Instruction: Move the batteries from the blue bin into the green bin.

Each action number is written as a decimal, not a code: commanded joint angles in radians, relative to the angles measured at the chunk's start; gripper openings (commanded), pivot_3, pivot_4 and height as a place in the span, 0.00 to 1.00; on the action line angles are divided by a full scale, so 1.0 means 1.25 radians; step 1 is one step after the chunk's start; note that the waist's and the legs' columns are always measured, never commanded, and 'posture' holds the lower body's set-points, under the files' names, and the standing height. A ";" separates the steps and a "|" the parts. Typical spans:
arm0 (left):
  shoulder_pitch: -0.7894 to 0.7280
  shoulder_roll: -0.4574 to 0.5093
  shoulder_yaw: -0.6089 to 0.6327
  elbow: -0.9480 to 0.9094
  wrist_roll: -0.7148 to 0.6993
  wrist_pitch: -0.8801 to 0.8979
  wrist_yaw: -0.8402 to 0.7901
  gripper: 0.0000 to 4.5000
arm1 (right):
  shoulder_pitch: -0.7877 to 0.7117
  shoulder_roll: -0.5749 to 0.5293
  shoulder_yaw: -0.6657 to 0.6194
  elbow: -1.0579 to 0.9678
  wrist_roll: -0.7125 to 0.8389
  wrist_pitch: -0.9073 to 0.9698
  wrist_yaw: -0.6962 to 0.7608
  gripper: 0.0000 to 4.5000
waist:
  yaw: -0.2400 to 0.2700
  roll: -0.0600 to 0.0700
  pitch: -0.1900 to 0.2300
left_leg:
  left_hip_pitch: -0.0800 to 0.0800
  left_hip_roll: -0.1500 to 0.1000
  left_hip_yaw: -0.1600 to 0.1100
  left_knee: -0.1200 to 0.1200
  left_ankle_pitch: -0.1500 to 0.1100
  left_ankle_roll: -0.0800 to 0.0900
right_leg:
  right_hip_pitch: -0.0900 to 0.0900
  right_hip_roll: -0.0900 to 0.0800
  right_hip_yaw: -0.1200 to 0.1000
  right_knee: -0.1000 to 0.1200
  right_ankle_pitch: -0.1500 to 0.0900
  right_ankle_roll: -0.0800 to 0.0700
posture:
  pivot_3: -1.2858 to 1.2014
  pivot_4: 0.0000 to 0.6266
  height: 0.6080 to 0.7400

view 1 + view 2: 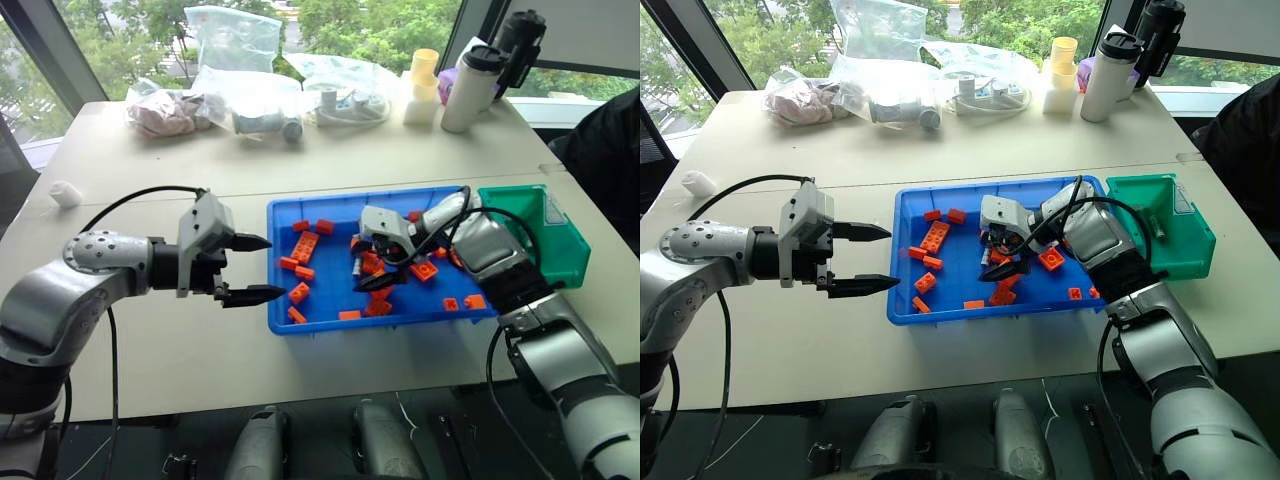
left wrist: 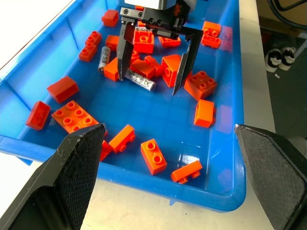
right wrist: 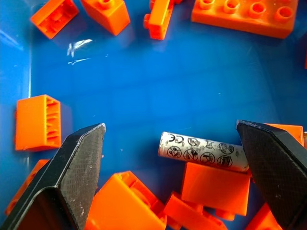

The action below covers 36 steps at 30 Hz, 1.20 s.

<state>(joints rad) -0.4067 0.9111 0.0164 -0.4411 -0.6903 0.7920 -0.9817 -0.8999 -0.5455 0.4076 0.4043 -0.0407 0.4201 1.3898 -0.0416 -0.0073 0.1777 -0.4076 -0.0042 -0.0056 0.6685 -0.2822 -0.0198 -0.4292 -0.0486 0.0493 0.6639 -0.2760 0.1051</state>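
Blue bin (image 1: 330,318) on a pale table (image 1: 400,160), long side toward the robot, with many orange bricks (image 1: 306,246) spread over its floor. Green bin (image 1: 555,255) just beside the blue bin's right end, on the same table.

Right gripper (image 2: 154,72) lowered into the middle of the blue bin, pointing steeply down, fingers spread wide and holding nothing. One battery (image 2: 140,80) flat on the blue floor between those two fingers, pressed against several orange bricks; in the right wrist view the same battery (image 3: 204,151) lying crosswise between the fingertips (image 3: 81,163), one end close to the far finger, printed symbols along its silver skin, an orange brick touching its side. Not clear whether either finger touches it yet. Second battery (image 2: 104,58) a little apart, beside a cluster of bricks, also inside the blue bin.

Left gripper (image 1: 250,268) above the bare table, just beside the blue bin's left end, pointing nearly level toward the bin, jaws wide apart and empty.

At the table's far edge: clear plastic bags (image 1: 235,75), a white bottle with a black lid (image 1: 470,88), a yellow and white object (image 1: 423,88). Small white lump (image 1: 65,193) near the table's left edge.
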 commanded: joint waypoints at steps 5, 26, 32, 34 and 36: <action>-0.024 -0.009 0.006 -0.011 0.002 -0.010 -0.003 1.00 | -0.034 -0.002 0.008 0.034 -0.042 -0.054 -0.034 0.99 | 0.001 0.000 0.000 | 0.000 0.000 0.000 0.000 0.000 0.000 | 0.000 0.000 0.000 0.000 0.000 0.000 | 0.52 0.24 1.00; -0.037 -0.030 -0.005 -0.006 0.020 -0.008 0.002 1.00 | -0.022 0.013 0.012 -0.003 -0.062 -0.024 -0.045 0.49 | 0.000 0.000 0.000 | 0.000 0.000 0.000 0.000 0.000 0.000 | 0.000 0.000 0.000 0.000 0.000 0.000 | 0.52 0.24 1.00; -0.040 -0.036 -0.006 -0.010 0.022 -0.006 0.006 1.00 | -0.060 0.015 -0.061 -0.037 -0.017 0.001 -0.081 0.49 | 0.000 0.000 0.000 | 0.000 0.000 0.000 0.000 0.000 0.000 | 0.000 0.000 0.000 0.000 0.000 0.000 | 0.52 0.24 1.00; -0.047 -0.044 0.002 -0.013 0.009 0.000 0.010 1.00 | -0.077 0.004 -0.116 -0.068 0.022 0.031 -0.096 0.49 | 0.000 0.000 0.000 | 0.000 0.000 0.000 0.000 0.000 0.000 | 0.000 0.000 0.000 0.000 0.000 0.000 | 0.52 0.24 1.00; -0.064 -0.058 0.007 -0.012 -0.008 0.007 0.013 1.00 | -0.085 -0.023 -0.190 -0.093 0.064 0.104 -0.126 0.49 | 0.001 0.000 0.000 | 0.000 0.000 0.000 0.000 0.000 0.000 | 0.000 0.000 0.000 0.000 0.000 0.000 | 0.52 0.24 1.00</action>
<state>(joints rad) -0.4560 0.8457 -0.0050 -0.4343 -0.6737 0.8009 -0.9709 -0.9697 -0.5403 0.2737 0.3453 -0.0171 0.4926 1.2639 -0.0398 -0.0073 0.1777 -0.4078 -0.0041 -0.0059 0.6687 -0.2821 -0.0199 -0.4293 -0.0488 0.0492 0.6642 -0.2760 0.1051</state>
